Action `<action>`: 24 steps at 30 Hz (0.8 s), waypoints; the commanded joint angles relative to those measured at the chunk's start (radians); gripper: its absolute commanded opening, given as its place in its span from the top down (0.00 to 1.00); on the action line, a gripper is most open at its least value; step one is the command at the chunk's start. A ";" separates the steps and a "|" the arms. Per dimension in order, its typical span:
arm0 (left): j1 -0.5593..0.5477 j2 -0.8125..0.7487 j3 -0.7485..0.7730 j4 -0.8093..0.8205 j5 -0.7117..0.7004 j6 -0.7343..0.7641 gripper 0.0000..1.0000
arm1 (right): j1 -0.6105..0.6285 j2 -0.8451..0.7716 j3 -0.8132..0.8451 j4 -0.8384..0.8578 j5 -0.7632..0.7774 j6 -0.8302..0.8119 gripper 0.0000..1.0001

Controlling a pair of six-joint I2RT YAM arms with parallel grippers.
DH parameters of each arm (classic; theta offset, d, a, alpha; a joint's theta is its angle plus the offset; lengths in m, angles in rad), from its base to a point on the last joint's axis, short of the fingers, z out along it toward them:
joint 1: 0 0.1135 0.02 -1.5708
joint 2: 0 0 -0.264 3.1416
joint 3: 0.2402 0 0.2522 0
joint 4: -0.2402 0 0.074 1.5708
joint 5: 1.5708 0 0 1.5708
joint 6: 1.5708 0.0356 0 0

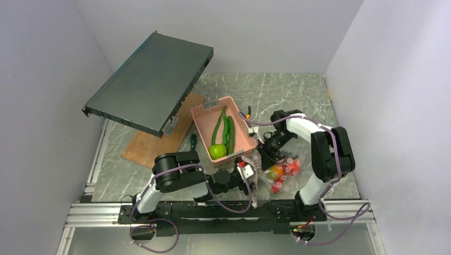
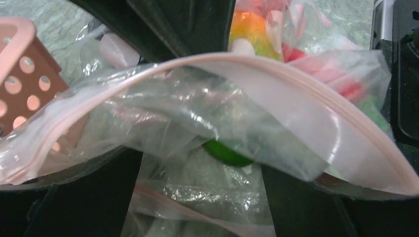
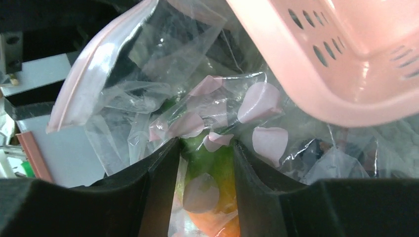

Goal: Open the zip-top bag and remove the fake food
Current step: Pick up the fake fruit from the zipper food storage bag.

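Left gripper [image 2: 202,187] gapes wide beneath the open clear zip-top bag [image 2: 148,113]; right gripper [image 3: 205,148] half-closed around bagged orange-green fruit [image 3: 212,217], hold unclear. Long green pods [image 1: 223,127], lime-green apple [image 1: 217,151] sit in pink perforated basket [image 1: 201,126]; red pieces [image 1: 290,167] not yet out.

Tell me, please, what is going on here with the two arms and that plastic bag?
Both arms are working on the zip-top bag in front of the pink basket. The left gripper, jaws wide open, has the bag's gaping zip mouth between them. The right gripper has a green-and-orange piece between its fingers; whether it grips is unclear. A green apple and long pods lie in the basket; red and orange pieces are in the bag.
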 commanded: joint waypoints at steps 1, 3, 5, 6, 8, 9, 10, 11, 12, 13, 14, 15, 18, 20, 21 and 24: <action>0.006 -0.038 -0.045 0.100 -0.031 -0.026 0.05 | -0.025 -0.053 -0.009 -0.004 0.091 -0.003 0.51; 0.006 -0.038 -0.064 0.133 -0.029 -0.021 0.03 | -0.048 -0.068 0.007 -0.028 0.092 -0.013 0.48; 0.006 -0.037 -0.081 0.170 -0.007 -0.010 0.01 | -0.066 -0.092 0.025 -0.053 0.090 -0.019 0.46; 0.006 -0.035 -0.084 0.184 0.006 -0.008 0.01 | -0.071 -0.101 0.031 -0.063 0.091 -0.022 0.45; 0.006 -0.036 -0.090 0.196 0.030 -0.007 0.01 | -0.075 -0.136 0.030 -0.070 0.101 -0.028 0.41; 0.006 -0.038 -0.091 0.199 0.040 0.020 0.01 | -0.075 -0.151 0.027 -0.073 0.107 -0.030 0.40; 0.006 -0.041 -0.091 0.200 0.052 0.032 0.01 | -0.076 -0.163 0.023 -0.077 0.114 -0.035 0.38; 0.006 -0.043 -0.091 0.200 0.064 0.040 0.01 | -0.075 -0.173 0.018 -0.080 0.123 -0.040 0.38; 0.006 -0.045 -0.090 0.198 0.074 0.046 0.00 | -0.075 -0.179 0.012 -0.086 0.130 -0.047 0.37; 0.005 -0.047 -0.088 0.190 0.084 0.051 0.00 | -0.075 -0.184 0.003 -0.088 0.138 -0.055 0.36; 0.006 -0.050 -0.084 0.180 0.091 0.057 0.00 | -0.074 -0.188 -0.012 -0.079 0.151 -0.057 0.36; 0.006 -0.051 -0.078 0.169 0.100 0.061 0.00 | -0.069 -0.187 -0.028 -0.068 0.163 -0.057 0.36; 0.006 -0.052 -0.050 0.127 0.107 0.069 0.00 | -0.056 -0.180 -0.089 -0.007 0.194 -0.052 0.36; 0.007 -0.050 -0.030 0.099 0.107 0.070 0.00 | -0.039 -0.181 -0.124 0.045 0.215 -0.041 0.37; 0.007 -0.047 -0.021 0.093 0.107 0.068 0.00 | -0.034 -0.180 -0.135 0.062 0.220 -0.037 0.38; 0.015 -0.027 0.000 0.082 0.132 0.055 0.00 | -0.022 -0.166 -0.151 0.095 0.209 -0.028 0.47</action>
